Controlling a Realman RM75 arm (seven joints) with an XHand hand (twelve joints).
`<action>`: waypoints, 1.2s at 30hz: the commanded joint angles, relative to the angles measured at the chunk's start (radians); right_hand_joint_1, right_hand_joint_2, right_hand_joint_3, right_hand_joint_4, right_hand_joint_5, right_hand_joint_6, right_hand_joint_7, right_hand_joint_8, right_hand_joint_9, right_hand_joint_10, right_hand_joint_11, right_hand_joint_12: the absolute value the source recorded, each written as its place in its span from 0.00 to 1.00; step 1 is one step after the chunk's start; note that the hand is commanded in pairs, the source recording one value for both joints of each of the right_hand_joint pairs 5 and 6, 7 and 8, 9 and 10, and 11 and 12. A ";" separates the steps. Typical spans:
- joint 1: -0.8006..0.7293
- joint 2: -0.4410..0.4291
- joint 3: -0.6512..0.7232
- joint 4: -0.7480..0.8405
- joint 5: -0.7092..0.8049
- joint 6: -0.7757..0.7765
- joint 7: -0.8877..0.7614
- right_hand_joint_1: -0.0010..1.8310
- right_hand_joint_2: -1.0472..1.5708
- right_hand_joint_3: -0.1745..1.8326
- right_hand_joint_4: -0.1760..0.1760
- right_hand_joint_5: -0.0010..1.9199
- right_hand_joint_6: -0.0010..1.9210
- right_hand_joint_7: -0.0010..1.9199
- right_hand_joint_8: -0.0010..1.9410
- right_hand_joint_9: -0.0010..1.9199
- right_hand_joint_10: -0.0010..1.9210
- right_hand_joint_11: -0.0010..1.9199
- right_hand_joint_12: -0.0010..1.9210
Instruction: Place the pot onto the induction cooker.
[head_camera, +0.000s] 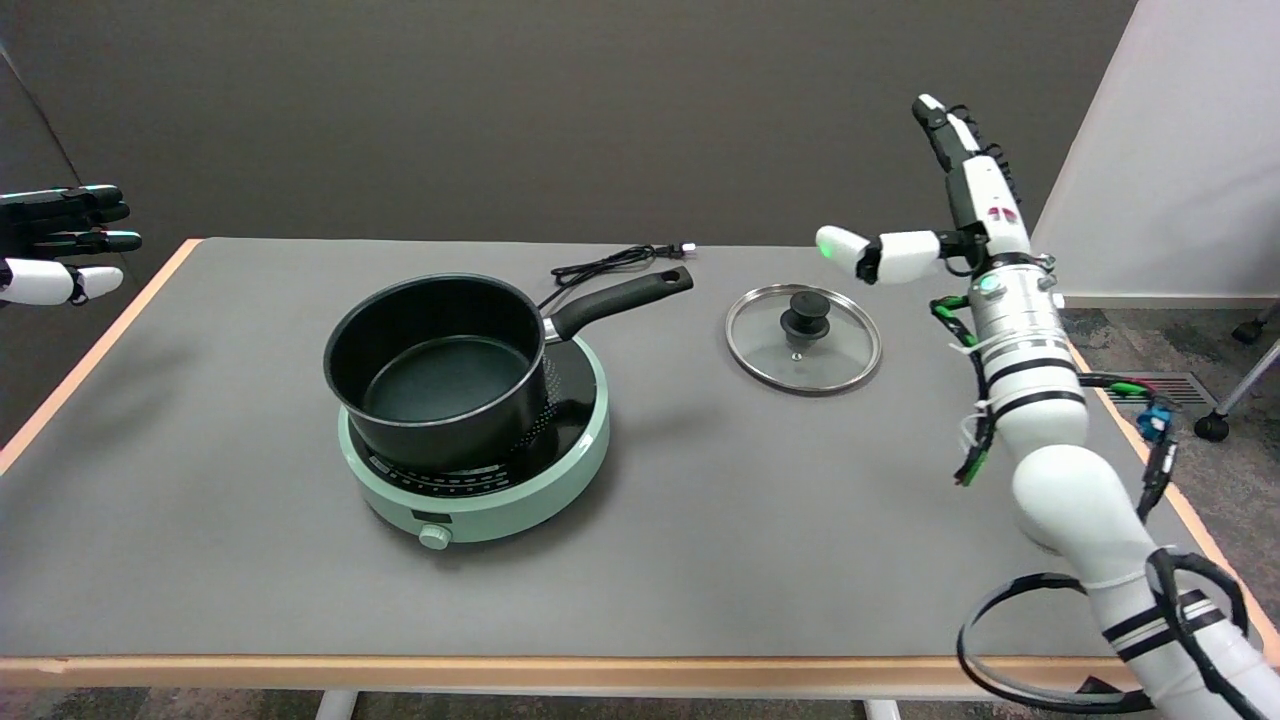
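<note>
Pot (445, 370) seated on cooker (480, 470), frame centre-left; glass lid (803, 340) flat on worktop (700, 520); right robot hand (965, 215) raised upper right, released, empty

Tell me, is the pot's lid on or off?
Off. The glass lid lies flat on the table, knob up, beside the open black pot.

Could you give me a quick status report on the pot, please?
Right hand open, raised, holding nothing. Pot sits on induction cooker. Glass lid lies apart on table.
</note>
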 joint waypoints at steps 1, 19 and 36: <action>-0.034 0.178 0.148 -0.104 -0.022 -0.220 0.616 0.53 0.38 0.56 0.47 0.09 0.09 0.09 0.08 0.09 0.09 0.09 0.09; -0.005 0.232 0.144 -0.199 -0.178 -0.315 0.961 0.51 0.36 0.62 1.00 0.20 0.20 0.20 0.19 0.20 0.20 0.20 0.20; 0.038 0.192 0.167 -0.220 0.152 -0.333 0.951 0.52 0.38 0.58 0.56 0.14 0.14 0.14 0.14 0.14 0.14 0.14 0.14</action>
